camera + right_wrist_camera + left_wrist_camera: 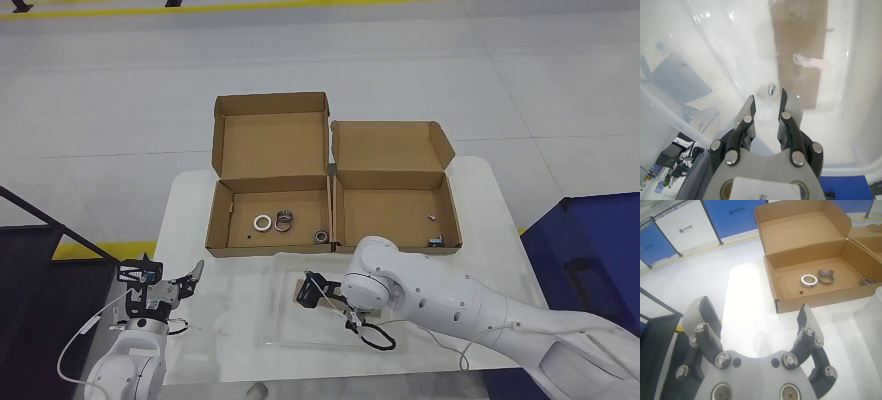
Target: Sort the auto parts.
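Note:
Two open cardboard boxes stand side by side at the table's far side. The left box (222, 215) (770, 273) holds a silver collar ring (809, 280) (263, 222), two stacked bearing rings (826, 276) (284, 219), a smaller bearing (866, 281) (322, 237) and a tiny dark screw (801, 292). The right box (452, 215) holds two small parts (436, 241). My right gripper (768, 98) (305, 291) is open inside a clear plastic bin (250, 310), its tips either side of and just short of a small silver bolt (770, 89). My left gripper (757, 311) (185, 283) is open and empty above the table's near left corner.
A brown cardboard piece (800, 56) with a strip of tape (810, 62) lies under the clear bin, beside the bolt. The white table (190, 210) has bare surface left of the boxes. A blue bin (600, 260) stands to the right of the table.

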Tool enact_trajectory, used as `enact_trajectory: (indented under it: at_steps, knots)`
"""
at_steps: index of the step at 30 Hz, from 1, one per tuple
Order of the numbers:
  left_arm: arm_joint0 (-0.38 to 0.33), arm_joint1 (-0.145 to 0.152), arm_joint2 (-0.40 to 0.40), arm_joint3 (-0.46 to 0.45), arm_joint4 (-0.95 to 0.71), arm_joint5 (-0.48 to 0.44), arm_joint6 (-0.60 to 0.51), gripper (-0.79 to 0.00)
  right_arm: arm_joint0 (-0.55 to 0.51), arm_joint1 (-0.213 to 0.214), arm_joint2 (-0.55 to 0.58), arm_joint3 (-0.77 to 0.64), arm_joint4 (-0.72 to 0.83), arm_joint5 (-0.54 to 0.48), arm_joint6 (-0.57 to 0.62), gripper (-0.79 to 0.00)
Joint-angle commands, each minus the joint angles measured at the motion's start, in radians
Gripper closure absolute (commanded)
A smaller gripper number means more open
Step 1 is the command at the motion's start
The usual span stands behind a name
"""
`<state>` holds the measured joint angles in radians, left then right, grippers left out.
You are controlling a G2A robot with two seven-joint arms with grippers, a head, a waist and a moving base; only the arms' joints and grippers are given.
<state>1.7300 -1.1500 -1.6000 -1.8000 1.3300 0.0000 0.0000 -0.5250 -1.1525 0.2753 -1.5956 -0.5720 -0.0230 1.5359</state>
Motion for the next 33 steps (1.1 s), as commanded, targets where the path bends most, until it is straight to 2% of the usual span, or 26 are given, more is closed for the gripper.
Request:
enact_trajectory:
  at_steps: [1, 10, 13, 16, 18, 21, 23, 25, 27, 33]
  knots:
    - [0.0, 0.0, 0.0, 0.0, 0.0, 0.0, 0.0, -0.785, 0.002, -0.008, -0.01, 0.016, -0.004, 0.0, 0.0, -0.249]
    - [0.0, 0.0, 0.0, 0.0, 0.0, 0.0, 0.0, -0.785, 0.019, -0.036, -0.046, 0.058, -0.011, 0.01, 0.0, -0.234]
    - [0.0, 0.0, 0.0, 0.0, 0.0, 0.0, 0.0, -0.785, 0.021, -0.042, -0.05, 0.071, -0.009, 0.014, 0.0, -0.256]
    - [0.0, 0.0, 0.0, 0.0, 0.0, 0.0, 0.0, -0.785, 0.023, -0.048, -0.051, 0.083, -0.007, 0.012, 0.0, -0.219]
    - [0.0, 0.0, 0.0, 0.0, 0.0, 0.0, 0.0, -0.785, 0.024, -0.052, -0.053, 0.089, -0.007, 0.013, 0.0, -0.157]
    - [0.0, 0.0, 0.0, 0.0, 0.0, 0.0, 0.0, -0.785, 0.026, -0.056, -0.064, 0.099, -0.011, 0.012, 0.0, -0.129]
    - [0.0, 0.0, 0.0, 0.0, 0.0, 0.0, 0.0, -0.785, 0.028, -0.059, -0.069, 0.105, -0.011, 0.015, 0.0, -0.062]
    - [0.0, 0.0, 0.0, 0.0, 0.0, 0.0, 0.0, -0.785, 0.032, -0.061, -0.075, 0.111, -0.014, 0.018, 0.0, -0.052]
    - [0.0, 0.0, 0.0, 0.0, 0.0, 0.0, 0.0, -0.785, 0.035, -0.064, -0.08, 0.114, -0.014, 0.02, 0.0, 0.0]
    - [0.0, 0.0, 0.0, 0.0, 0.0, 0.0, 0.0, -0.785, 0.049, -0.059, -0.058, 0.128, 0.043, 0.025, 0.0, 0.0]
